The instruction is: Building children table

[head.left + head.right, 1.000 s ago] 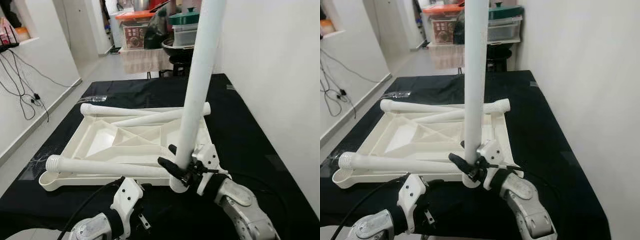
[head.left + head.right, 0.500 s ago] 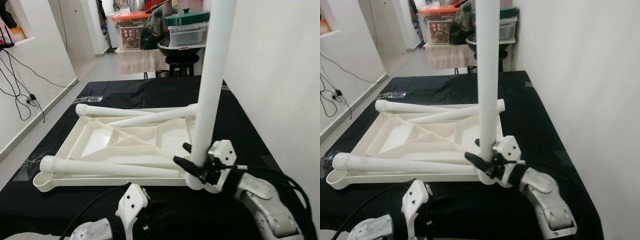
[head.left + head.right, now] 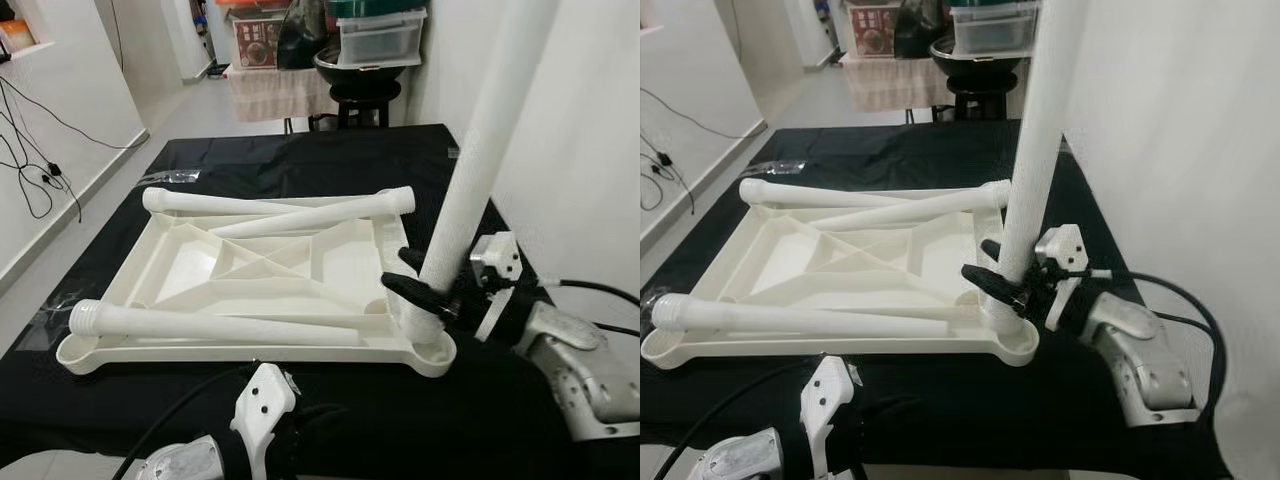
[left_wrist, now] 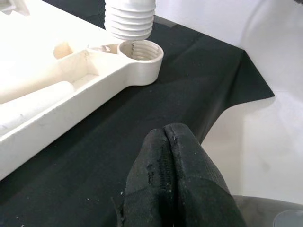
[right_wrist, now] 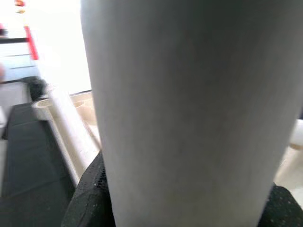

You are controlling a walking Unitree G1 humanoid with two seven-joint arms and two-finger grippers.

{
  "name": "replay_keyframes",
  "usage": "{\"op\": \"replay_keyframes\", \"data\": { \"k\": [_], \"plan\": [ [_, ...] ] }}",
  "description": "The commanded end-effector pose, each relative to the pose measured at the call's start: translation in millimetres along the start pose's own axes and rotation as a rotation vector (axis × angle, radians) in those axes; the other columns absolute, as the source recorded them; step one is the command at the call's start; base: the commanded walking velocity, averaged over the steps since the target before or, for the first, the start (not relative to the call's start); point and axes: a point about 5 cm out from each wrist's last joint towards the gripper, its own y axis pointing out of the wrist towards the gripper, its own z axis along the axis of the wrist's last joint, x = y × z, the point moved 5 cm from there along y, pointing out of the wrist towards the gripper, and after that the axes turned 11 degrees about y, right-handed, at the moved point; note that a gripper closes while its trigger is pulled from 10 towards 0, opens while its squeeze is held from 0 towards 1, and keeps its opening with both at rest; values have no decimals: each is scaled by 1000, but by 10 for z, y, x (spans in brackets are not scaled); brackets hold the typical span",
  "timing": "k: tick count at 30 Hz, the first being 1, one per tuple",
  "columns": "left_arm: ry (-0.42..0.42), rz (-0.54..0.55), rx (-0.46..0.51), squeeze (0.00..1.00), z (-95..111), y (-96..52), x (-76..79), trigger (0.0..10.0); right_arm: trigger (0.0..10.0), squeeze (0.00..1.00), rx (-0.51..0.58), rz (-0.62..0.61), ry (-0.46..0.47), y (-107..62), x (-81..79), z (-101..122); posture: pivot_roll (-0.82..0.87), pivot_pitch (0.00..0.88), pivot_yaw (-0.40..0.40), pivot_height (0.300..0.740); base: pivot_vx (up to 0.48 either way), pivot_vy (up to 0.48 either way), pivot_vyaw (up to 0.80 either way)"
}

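Landmark: we took the upturned white tabletop [image 3: 300, 270] on the black cloth [image 3: 300, 400] as our reference for every place below
Leg in hand: our right gripper [image 3: 428, 292] was clamped on the lower end of an upright white leg [image 3: 470, 190], which stood at the tabletop's near right corner and leaned slightly away from it toward the wall [image 3: 590, 130]
Socket: the round socket [image 3: 432, 350] at that corner sat right under the leg's foot; the thread had not caught yet
Left gripper: our left gripper [image 4: 173, 175] had its fingers pressed together on nothing, low over the cloth just off the tabletop's near edge, facing the near right corner, where the upright leg's threaded end [image 4: 129, 19] hung over an open socket [image 4: 140, 53]
Loose legs: one leg [image 3: 215, 328] lay along the tabletop's near edge, and two more [image 3: 300, 212] lay across its far edge
Risk, cross-threading: we judged that turning the leg while it leaned could jam the thread, because the axis was not square to the socket
Risk, tabletop shift: we judged a sideways push could slide the light tabletop over the cloth, since nothing braced it
Risk, rolling parts: we judged any such shift could send the loose legs rolling off the tabletop
Risk, wall: we judged the tall upper end could strike the wall if the lean grew
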Motion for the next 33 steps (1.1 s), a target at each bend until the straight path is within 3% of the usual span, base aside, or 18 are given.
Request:
{"op": "replay_keyframes", "data": {
  "k": [1,6,11,17,33],
  "plan": [
    [5,7,-13,0,1,-30,-17,10000,10000,0,-3,44,13,5,-24,26,-24,180,47,740,0,0,0],
    [-4,-9,-4,0,62,-82,57,10000,10000,0,-73,179,10,-47,-74,49,-16,222,52,740,0,0,0],
    [-5,-19,-6,0,82,-109,98,10000,10000,0,-78,213,7,-78,-56,88,-1,243,58,740,0,0,0],
    [-10,-28,-15,0,99,-157,128,10000,10000,0,-145,315,30,-171,-156,13,12,264,74,740,0,0,0],
    [-26,-39,-39,0,85,-236,149,10000,10000,0,-244,327,-28,-295,-65,-89,19,263,95,740,0,0,0]
  ]
}}
